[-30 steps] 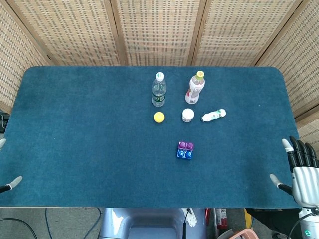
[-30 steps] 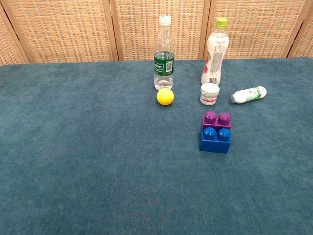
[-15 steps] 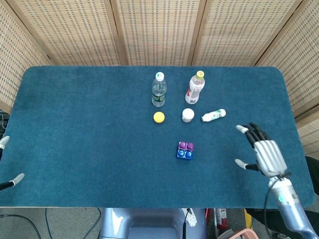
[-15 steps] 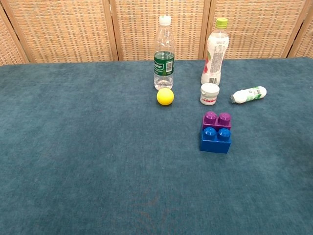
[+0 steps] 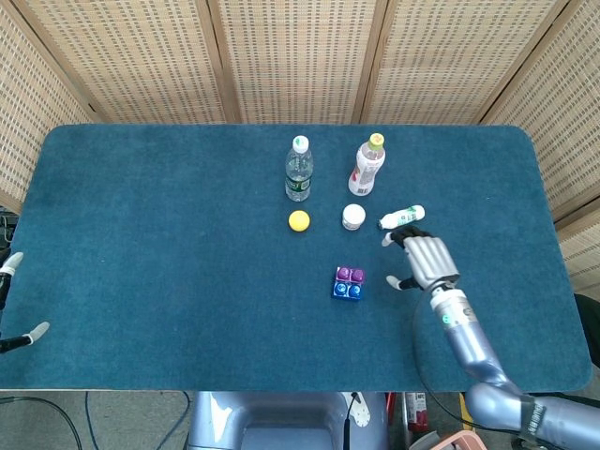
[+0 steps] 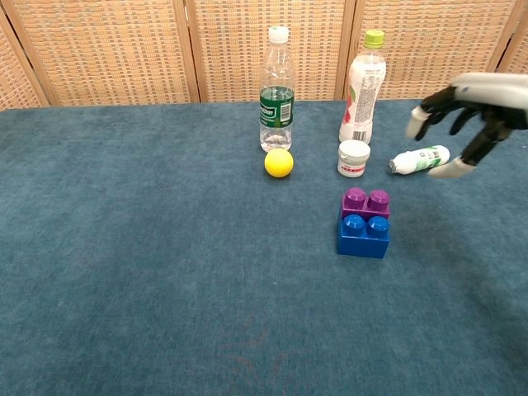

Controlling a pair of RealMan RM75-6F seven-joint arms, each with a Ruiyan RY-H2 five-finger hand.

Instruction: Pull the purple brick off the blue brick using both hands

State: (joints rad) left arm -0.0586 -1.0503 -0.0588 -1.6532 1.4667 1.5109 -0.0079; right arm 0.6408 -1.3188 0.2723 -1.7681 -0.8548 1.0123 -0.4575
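Right hand (image 5: 424, 256) hovered spread and empty above the table (image 5: 141, 244), right of the bricks, near the small fallen white bottle (image 6: 421, 158). Purple brick (image 6: 365, 200) sat stacked on the blue brick (image 6: 362, 236), mid-table, untouched. Left hand (image 5: 11, 305) only showed fingertips at the left edge; state unclear.

Right hand (image 6: 462, 115) spread above fallen bottle (image 6: 421, 159), purple brick (image 6: 365, 202) atop blue brick (image 6: 363, 234).

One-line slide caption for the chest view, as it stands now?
Open right hand hovers above the table right of the stacked purple brick and blue brick, with bottles, jar and yellow ball behind.
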